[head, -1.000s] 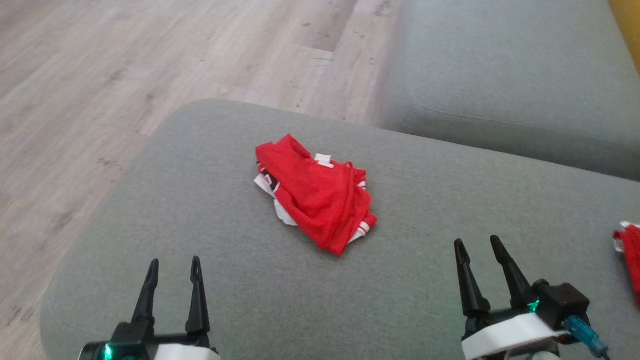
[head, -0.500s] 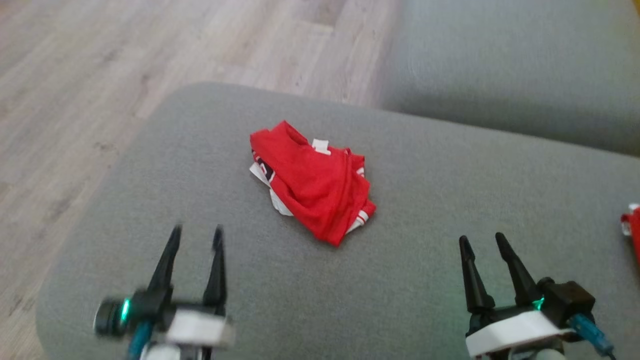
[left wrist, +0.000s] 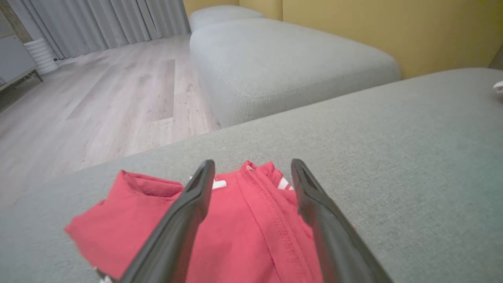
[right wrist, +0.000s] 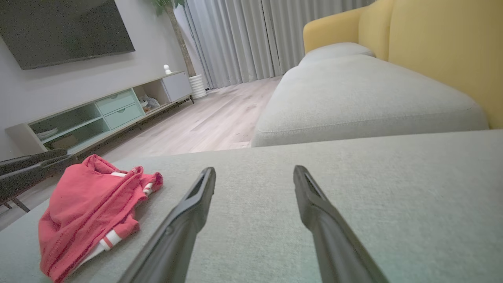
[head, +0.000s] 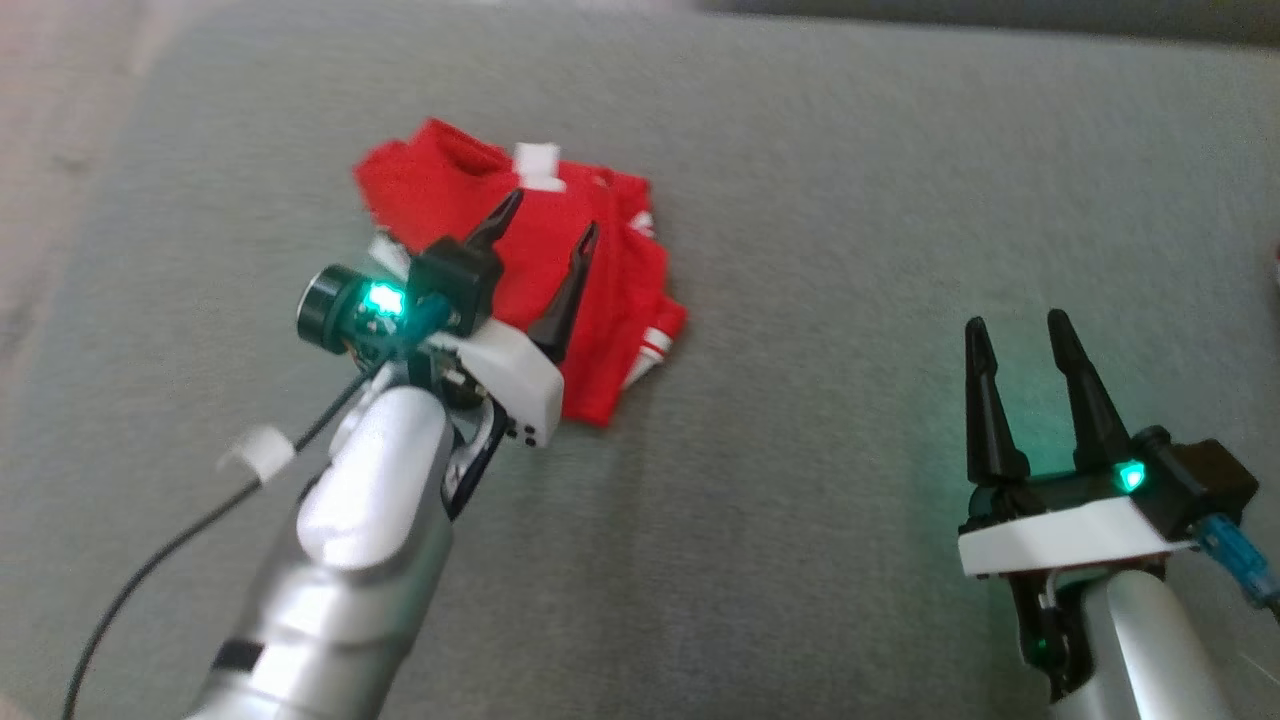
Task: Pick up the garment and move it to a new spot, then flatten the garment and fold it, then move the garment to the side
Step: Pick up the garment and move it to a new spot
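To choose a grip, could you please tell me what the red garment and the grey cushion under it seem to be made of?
Red garment: likely thin knit jersey, matte; stitched seam, soft folds, white trim.
Grey cushion: seemingly woven upholstery fabric, matte; fine grainy texture, rounded padded edge.

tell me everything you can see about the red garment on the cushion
The red garment is thin, knit-looking fabric, crumpled into a loose heap rather than spread flat. It shows white striped trim at one edge, a small white tag and a stitched seam. It lies on the grey cushion. The left gripper, open, hangs over it, a finger to each side of the seam; contact cannot be told.
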